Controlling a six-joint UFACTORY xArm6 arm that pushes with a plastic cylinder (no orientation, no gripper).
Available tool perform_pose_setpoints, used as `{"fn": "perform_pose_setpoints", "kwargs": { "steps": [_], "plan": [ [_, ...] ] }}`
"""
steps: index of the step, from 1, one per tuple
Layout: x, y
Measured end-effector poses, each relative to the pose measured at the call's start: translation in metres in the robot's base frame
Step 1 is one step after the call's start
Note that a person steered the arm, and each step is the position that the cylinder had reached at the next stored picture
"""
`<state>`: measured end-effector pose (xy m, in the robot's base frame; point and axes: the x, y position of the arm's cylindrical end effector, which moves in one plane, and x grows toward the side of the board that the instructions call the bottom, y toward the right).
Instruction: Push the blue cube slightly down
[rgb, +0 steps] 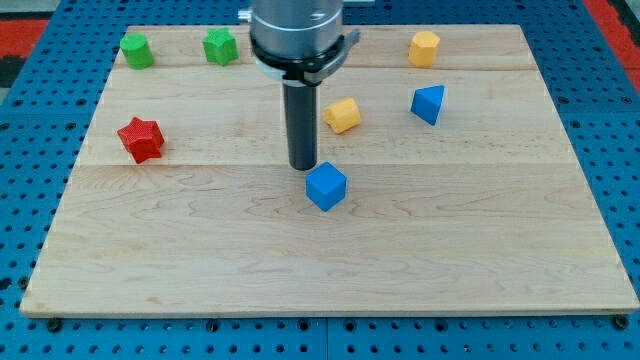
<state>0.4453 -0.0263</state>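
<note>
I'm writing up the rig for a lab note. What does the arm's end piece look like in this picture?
A wide grey cylindrical housing with a black band around its base enters from the view's top. A straight dark rod hangs from it, black and smooth, ending in my tip, just above the blue cube toward the view's top. No cables, markings or hand show.

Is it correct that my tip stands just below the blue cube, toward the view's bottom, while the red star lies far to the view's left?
Not quite. The camera view shows my tip just above the blue cube, toward the view's top and slightly to its left, not below it. The rest holds: the red star lies far to the view's left.
</note>
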Motion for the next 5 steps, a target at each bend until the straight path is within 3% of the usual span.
{"fn": "perform_pose_setpoints", "kwargs": {
  "steps": [1, 3, 4, 5],
  "plan": [
    [-0.033, 0.041],
    [-0.031, 0.053],
    [-0.025, 0.053],
    [0.026, 0.036]
  ]
}}
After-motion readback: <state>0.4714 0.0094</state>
